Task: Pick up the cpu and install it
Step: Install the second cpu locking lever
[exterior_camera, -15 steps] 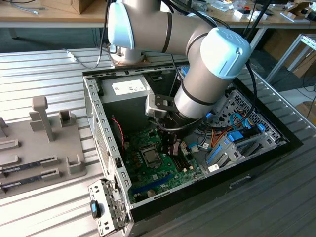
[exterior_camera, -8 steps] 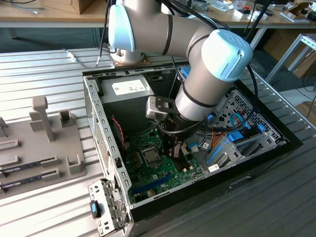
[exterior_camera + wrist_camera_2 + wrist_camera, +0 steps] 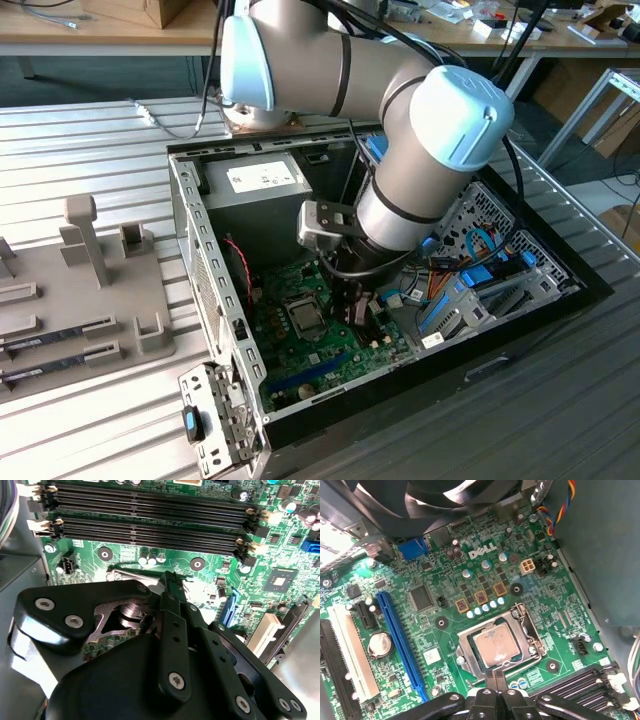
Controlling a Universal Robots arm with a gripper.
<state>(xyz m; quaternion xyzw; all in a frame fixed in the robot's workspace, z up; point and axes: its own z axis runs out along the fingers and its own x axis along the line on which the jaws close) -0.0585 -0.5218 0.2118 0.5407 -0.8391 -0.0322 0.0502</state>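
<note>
inside the socket frame (image 3: 496,647) the cpu (image 3: 496,646) lies flat, metal top up, the closed fingers (image 3: 495,678) just beside it.

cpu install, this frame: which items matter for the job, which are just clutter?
Job:
- cpu, lying in the socket frame on the motherboard
- tool, fingers together, at the socket's edge

Lying about:
- memory sticks on the grey fixture beside the case
- empty memory slots
- blue expansion slot
- coin battery
- power supply
</note>
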